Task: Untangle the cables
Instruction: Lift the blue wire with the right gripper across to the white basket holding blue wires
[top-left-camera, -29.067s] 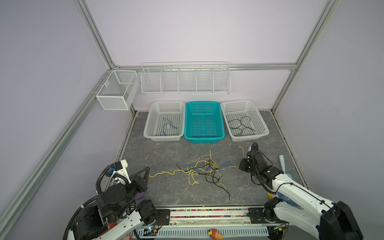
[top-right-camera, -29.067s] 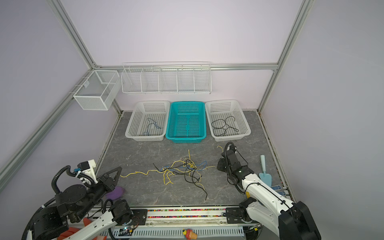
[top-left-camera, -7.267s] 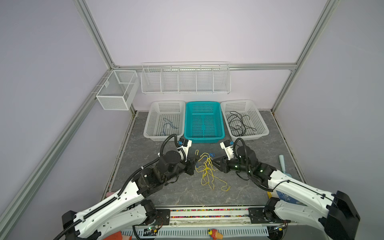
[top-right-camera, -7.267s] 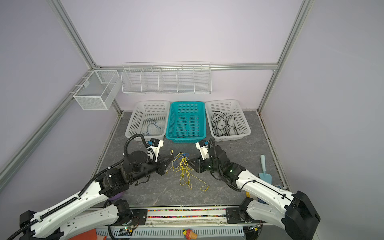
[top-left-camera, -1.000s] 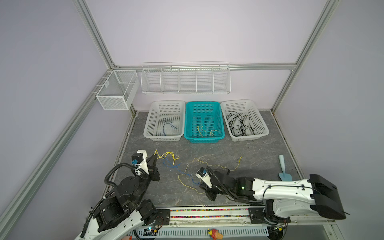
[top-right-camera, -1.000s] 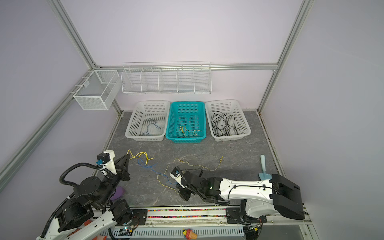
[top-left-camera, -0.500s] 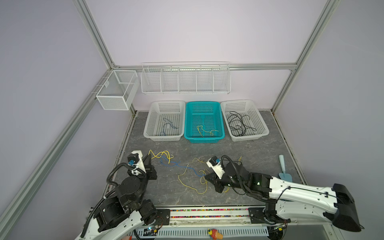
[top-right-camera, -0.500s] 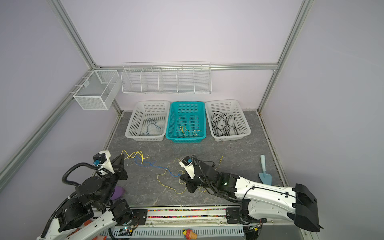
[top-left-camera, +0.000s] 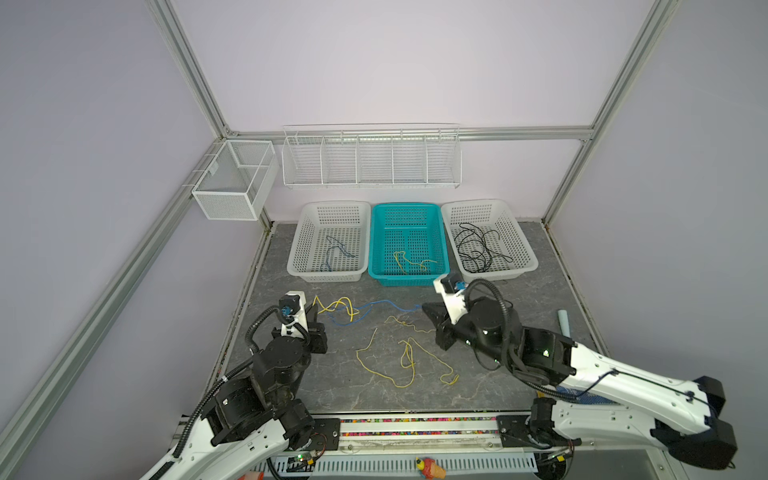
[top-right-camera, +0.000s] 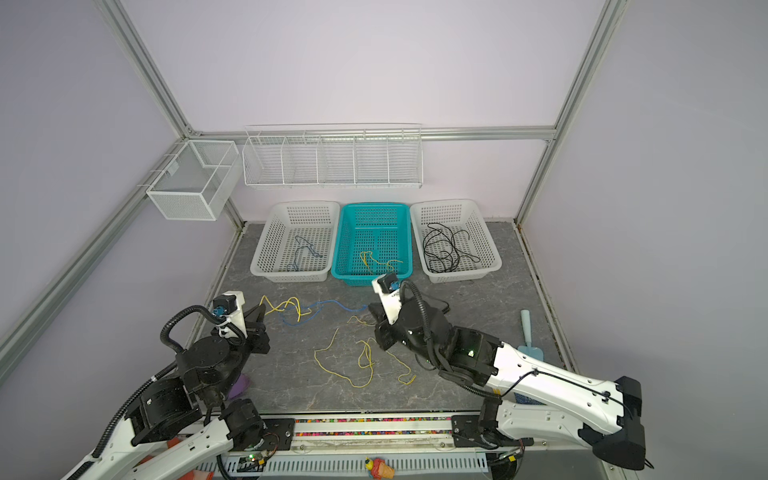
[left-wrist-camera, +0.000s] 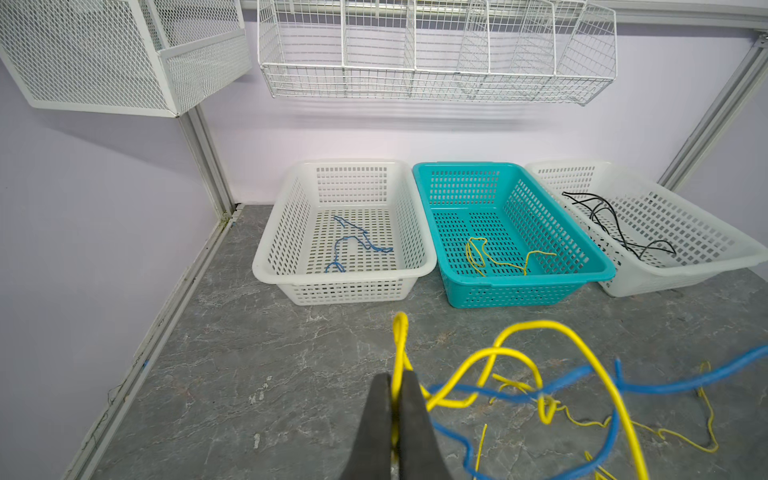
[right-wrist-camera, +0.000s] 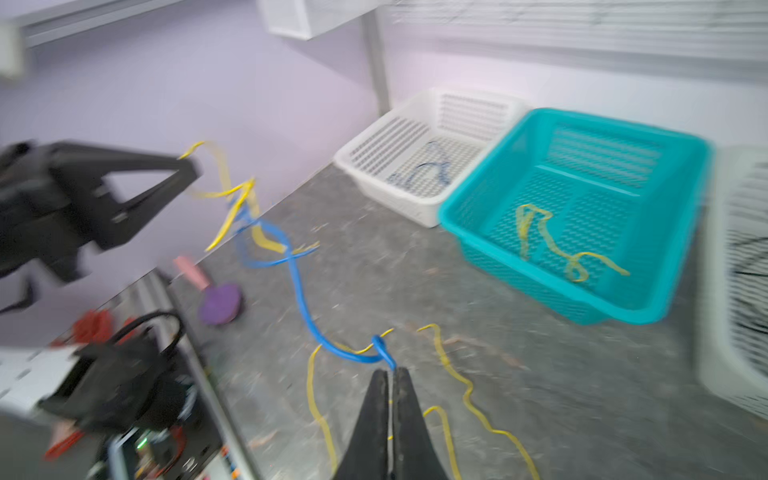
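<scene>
Between my two grippers the cables hang above the grey table: a blue cable runs from a loop of yellow cable to the right. My left gripper is shut on that yellow cable. My right gripper is shut on the blue cable's end. The blue one crosses through the yellow loops near the left gripper. More yellow cables lie loose on the table in front.
At the back stand a white basket with a blue cable, a teal basket with a yellow one, and a white basket with black ones. A blue scoop lies right; a purple scoop front left. Wire racks hang above.
My right gripper has moved away from the front edge toward the baskets and to the right, drawing the blue cable along, still slack. The left gripper has stayed about where it was.
</scene>
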